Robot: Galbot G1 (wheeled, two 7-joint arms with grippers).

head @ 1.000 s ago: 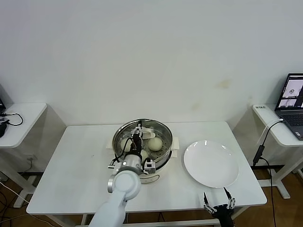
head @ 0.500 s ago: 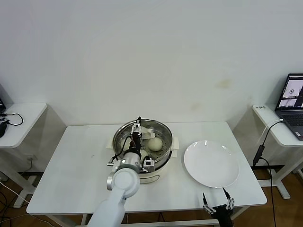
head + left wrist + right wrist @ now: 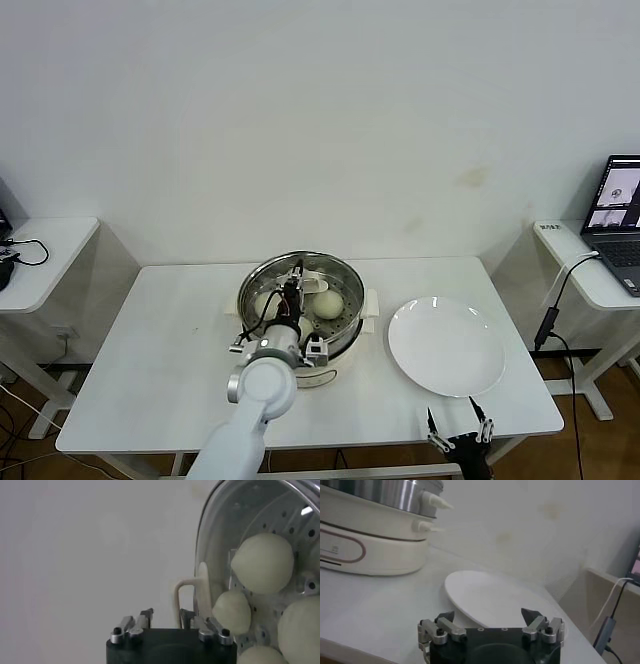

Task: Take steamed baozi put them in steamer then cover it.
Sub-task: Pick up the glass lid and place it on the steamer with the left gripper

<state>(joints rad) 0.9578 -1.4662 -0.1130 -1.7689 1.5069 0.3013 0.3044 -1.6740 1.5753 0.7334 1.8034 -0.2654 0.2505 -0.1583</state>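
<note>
The steamer (image 3: 346, 276) stands mid-table on its cream base; it also shows in the right wrist view (image 3: 375, 545). The clear glass cover (image 3: 220, 525) lies on it, with its cream handle (image 3: 312, 273) on top. Several baozi (image 3: 327, 304) sit inside and show through the glass (image 3: 262, 562). My left gripper (image 3: 294, 276) hovers over the cover. Its jaws stand a little apart, with the handle (image 3: 189, 587) between the tips (image 3: 165, 617) but not gripped. My right gripper (image 3: 457, 432) is open and empty at the table's front edge (image 3: 487, 615).
A flat white plate (image 3: 446, 347) lies bare to the right of the steamer, just ahead of the right gripper (image 3: 490, 597). Side tables stand at the far left and right, the right one with a laptop (image 3: 622, 205).
My left gripper rose a little over the cover handle, then came back down. The steamer, plate and right gripper stayed put.
</note>
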